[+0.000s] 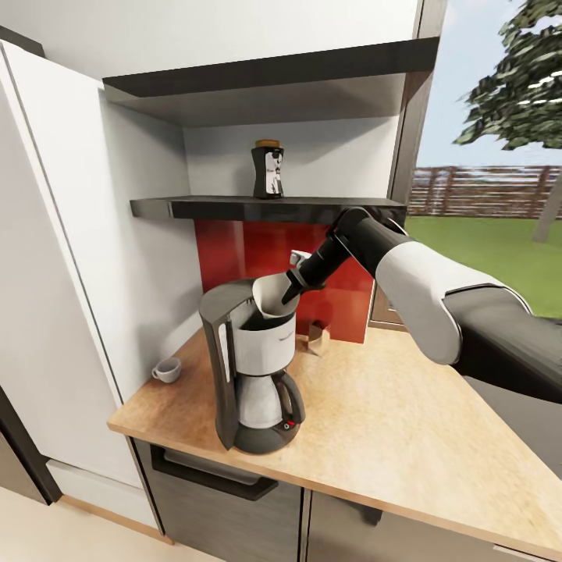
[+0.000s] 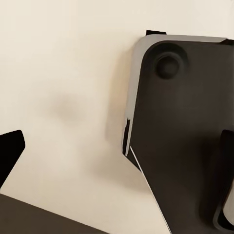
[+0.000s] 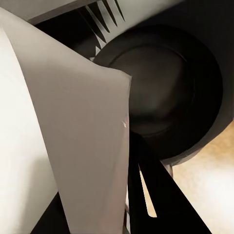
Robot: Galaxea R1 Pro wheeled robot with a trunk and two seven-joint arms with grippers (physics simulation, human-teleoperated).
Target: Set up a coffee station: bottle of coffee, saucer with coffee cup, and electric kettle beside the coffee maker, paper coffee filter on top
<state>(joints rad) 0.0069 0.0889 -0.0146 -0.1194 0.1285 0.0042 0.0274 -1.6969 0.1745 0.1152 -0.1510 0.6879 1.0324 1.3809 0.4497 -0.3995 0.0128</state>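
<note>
The coffee cup (image 1: 166, 369) sits at the far left of the kitchen countertop (image 1: 390, 421), close to the white cabinet side and apart from the coffee maker (image 1: 254, 367). No saucer is under it.

The coffee maker stands upright near the front left edge of the worktop, carafe seated, open black basket at the top. The paper coffee filter (image 1: 275, 297) hangs tilted over the basket's rear rim, its mouth facing up and left. In the right wrist view the filter (image 3: 73, 126) lies in front of and partly above the dark round basket (image 3: 165, 92), so the remaining relation is down and slightly toward the basket's centre.

The right gripper (image 1: 294, 287) reaches in from the right, and its fingers appear to pinch the filter's right edge, though the contact itself is partly hidden. This arm is plainly the nearer one. On the left wrist view, a dark finger tip (image 2: 9, 151) shows over pale floor beside a dark panel; I cannot tell its state.

The bottle of coffee (image 1: 267, 169) stands upright on the dark shelf (image 1: 234, 208) above. A small tan block (image 1: 318, 337) rests on the countertop behind the machine, by the red backsplash (image 1: 250, 250). The worktop to the right lies open.
</note>
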